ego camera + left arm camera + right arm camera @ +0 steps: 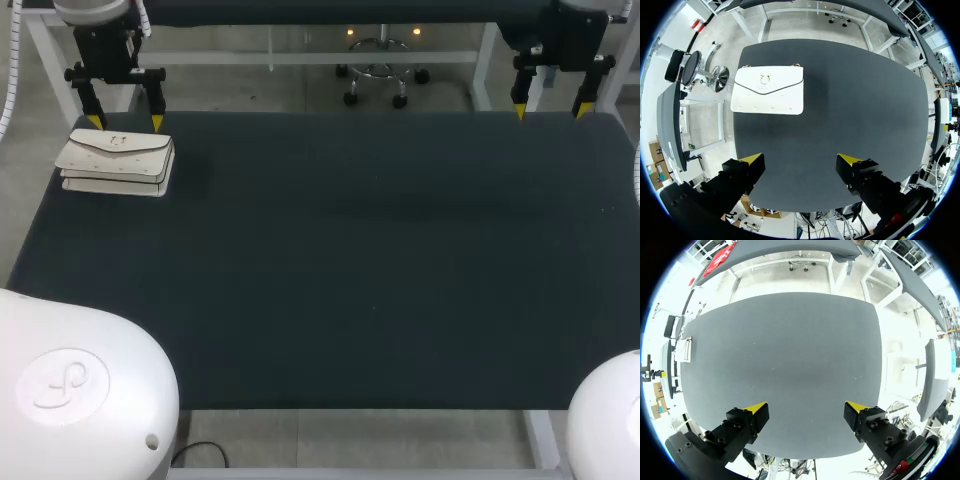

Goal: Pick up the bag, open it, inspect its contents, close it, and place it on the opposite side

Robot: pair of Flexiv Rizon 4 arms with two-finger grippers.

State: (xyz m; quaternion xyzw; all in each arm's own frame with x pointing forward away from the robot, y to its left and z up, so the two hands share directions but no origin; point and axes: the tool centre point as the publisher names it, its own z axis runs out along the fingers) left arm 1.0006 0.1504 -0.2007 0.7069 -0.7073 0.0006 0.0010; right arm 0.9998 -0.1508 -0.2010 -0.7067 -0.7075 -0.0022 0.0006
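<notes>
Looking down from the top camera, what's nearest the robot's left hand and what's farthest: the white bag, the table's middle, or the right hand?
1. White bag, close by the left hand, far left corner.
2. Table's middle.
3. Right hand, far right corner.

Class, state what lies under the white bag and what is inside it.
The white bag rests on the dark table. Nothing shows between them, though the patch beneath it is covered. Its flap is closed, so whatever is inside cannot be seen.
</notes>
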